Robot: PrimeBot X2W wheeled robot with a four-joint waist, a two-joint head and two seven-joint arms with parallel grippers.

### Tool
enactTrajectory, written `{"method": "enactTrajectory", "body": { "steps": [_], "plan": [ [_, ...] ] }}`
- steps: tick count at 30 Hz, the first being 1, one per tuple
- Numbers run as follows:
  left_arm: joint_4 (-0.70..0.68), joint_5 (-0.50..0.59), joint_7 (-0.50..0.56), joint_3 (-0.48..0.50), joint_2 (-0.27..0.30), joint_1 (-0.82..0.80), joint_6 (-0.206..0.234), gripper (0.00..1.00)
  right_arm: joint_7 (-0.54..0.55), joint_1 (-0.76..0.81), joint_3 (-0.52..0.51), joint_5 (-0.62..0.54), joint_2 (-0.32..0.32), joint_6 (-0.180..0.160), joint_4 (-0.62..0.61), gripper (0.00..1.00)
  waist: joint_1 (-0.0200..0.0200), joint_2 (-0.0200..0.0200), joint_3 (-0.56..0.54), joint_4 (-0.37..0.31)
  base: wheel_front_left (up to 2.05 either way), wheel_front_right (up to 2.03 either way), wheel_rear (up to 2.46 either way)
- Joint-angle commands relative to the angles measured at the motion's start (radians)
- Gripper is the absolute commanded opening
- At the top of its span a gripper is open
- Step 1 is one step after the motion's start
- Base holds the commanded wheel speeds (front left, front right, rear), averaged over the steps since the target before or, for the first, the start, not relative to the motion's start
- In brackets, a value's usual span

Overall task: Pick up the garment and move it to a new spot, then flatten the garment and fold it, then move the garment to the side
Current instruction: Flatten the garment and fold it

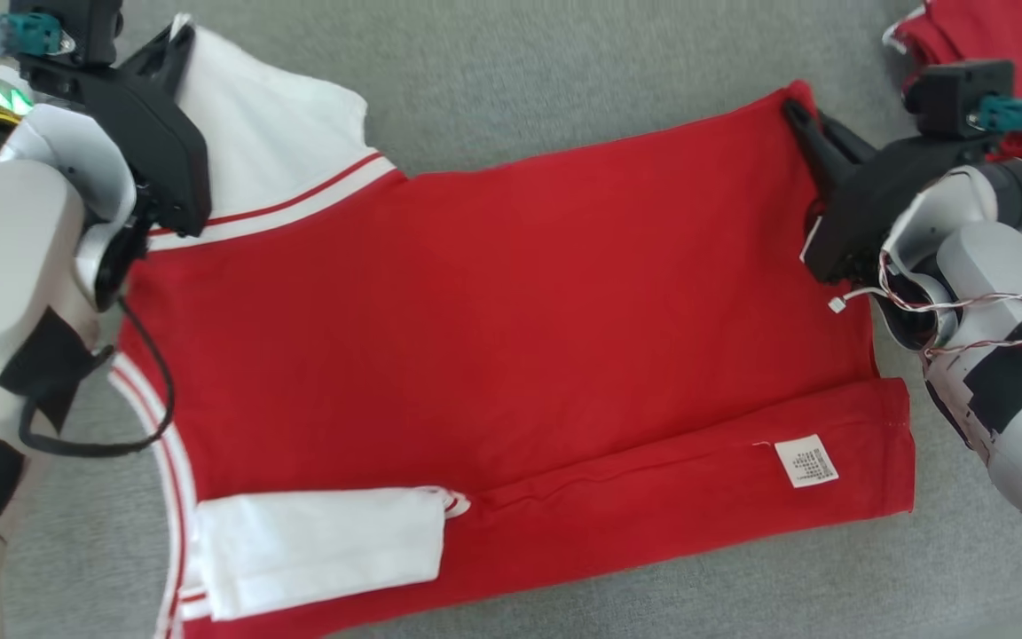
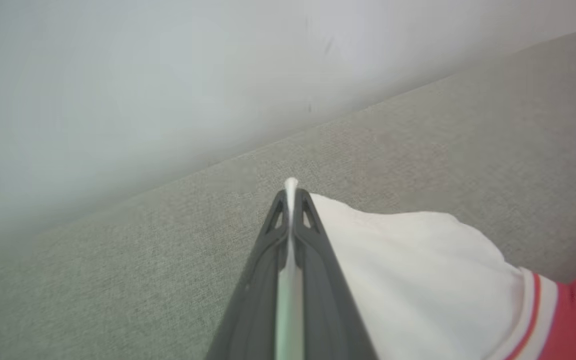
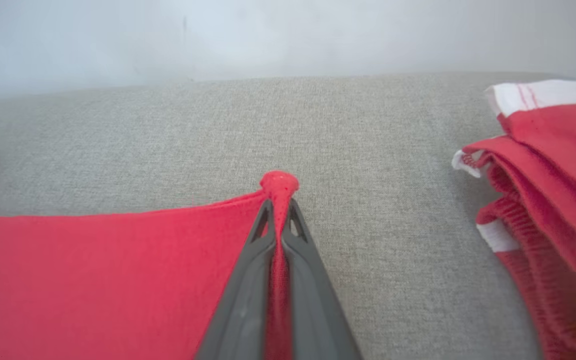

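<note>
The grey worktop (image 1: 511, 71) carries the garment (image 1: 493, 302), a red shirt spread flat across its middle. Its near edge is already turned up in a folded strip (image 1: 697, 470). A pile of red clothes (image 1: 990, 35) sits apart at the far right.

The left tool (image 1: 176, 40) is clamped shut on the far tip of the white sleeve (image 1: 271, 133). The right tool (image 1: 793, 108) is pinched shut on the far red hem corner.

This looks like the start of folding the far edge over. To do it well, both tools should rise together and level, keeping the cloth taut between them. They should then bring the edge down parallel to the near strip, just short of the label (image 1: 805, 461), without dragging the body of the shirt.
</note>
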Motion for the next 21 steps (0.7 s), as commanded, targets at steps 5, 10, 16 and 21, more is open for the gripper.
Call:
{"method": "enactTrajectory", "body": {
  "steps": [5, 10, 16, 21],
  "plan": [
    [-0.087, -0.043, -0.149, 0.0, -0.008, 0.098, 0.002, 0.0, -0.135, 0.063, 0.006, 0.029, -0.012, -0.003, 0.034, 0.0, 0.0, -0.0001, -0.106, 0.06, 0.0, 0.0, 0.0],
    [-0.203, -0.07, -0.226, -0.001, 0.002, 0.229, 0.01, 0.0, -0.213, 0.134, 0.015, 0.042, -0.018, -0.003, 0.044, 0.0, 0.0, -0.0001, -0.153, 0.082, 0.0, 0.0, 0.0],
    [-0.399, -0.118, -0.29, 0.038, 0.025, 0.424, 0.074, 0.0, -0.253, 0.23, -0.006, 0.025, -0.037, -0.003, 0.031, 0.0, 0.0, -0.0001, -0.191, 0.108, 0.0, 0.0, 0.0],
    [-0.543, -0.117, -0.31, 0.063, 0.043, 0.56, 0.132, 0.0, -0.256, 0.295, -0.098, -0.001, -0.054, -0.003, -0.017, 0.0, 0.0, -0.0001, -0.204, 0.119, 0.0, 0.0, 0.0]
  ]
}}
